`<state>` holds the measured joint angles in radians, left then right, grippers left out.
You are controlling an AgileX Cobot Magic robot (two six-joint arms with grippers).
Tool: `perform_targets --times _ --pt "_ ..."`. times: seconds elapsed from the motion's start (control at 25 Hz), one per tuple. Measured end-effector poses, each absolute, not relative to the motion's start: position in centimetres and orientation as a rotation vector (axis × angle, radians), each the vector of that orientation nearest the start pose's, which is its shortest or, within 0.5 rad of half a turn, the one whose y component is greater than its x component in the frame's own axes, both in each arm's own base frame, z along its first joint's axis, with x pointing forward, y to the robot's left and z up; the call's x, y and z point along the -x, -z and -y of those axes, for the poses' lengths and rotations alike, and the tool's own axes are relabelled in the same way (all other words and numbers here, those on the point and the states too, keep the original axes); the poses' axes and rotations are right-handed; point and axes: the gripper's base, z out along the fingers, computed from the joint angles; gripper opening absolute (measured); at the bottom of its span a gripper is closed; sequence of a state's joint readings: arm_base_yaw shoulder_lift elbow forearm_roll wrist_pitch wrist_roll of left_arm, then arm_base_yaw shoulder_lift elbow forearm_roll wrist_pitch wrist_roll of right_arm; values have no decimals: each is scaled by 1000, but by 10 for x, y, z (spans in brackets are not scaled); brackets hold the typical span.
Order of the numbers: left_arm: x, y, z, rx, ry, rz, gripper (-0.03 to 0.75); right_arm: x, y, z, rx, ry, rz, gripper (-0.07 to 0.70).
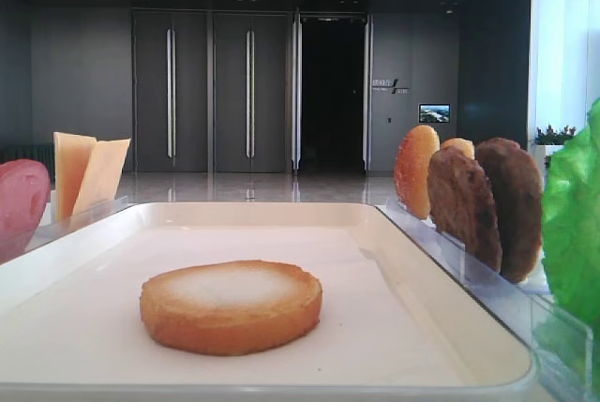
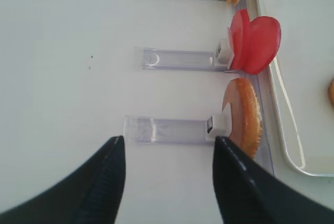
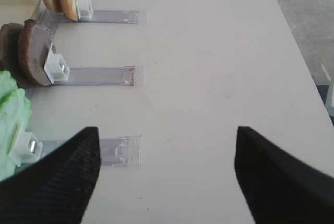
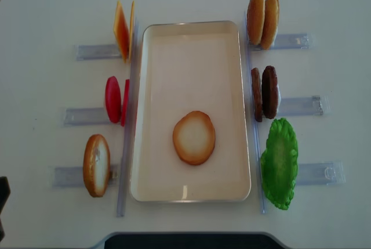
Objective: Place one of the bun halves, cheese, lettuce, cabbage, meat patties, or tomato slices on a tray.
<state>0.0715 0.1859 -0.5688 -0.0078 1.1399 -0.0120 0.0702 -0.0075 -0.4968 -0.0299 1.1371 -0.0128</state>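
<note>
Tray (image 4: 152, 115) centre-table, one bun half (image 4: 194, 137) flat inside at its 6 o'clock. Left gripper (image 2: 166, 153) released, empty, beside racked bun (image 2: 243, 116); right gripper (image 3: 167, 148) likewise spread. Risk: jaws nudging rack, toppling slices.

I am seeing a golden-brown bun (image 4: 194, 137) with a pale toasted face on the cream tray (image 4: 155, 86). Beside it are showing orange-yellow cheese (image 4: 122, 30), pinkish-red tomato (image 4: 113, 99), dark brown grainy patties (image 4: 265, 93) and bright green lettuce (image 4: 280, 163). My fingers (image 3: 57, 182) are looking black.
</note>
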Motion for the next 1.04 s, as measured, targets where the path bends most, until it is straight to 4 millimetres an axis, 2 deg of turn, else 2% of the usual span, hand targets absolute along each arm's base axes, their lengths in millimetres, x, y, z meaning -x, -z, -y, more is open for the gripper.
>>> perform_targets --times 0.16,0.36,1.04 --pt "-8 -267 0 92 -21 -2217 408 9 -270 3 85 2 -2114 538" --pt "6 -266 1 86 -22 -2107 408 9 -270 3 85 0 -2114 538" --pt "6 -266 2 86 -20 -2104 408 9 -270 3 85 0 -2114 538"
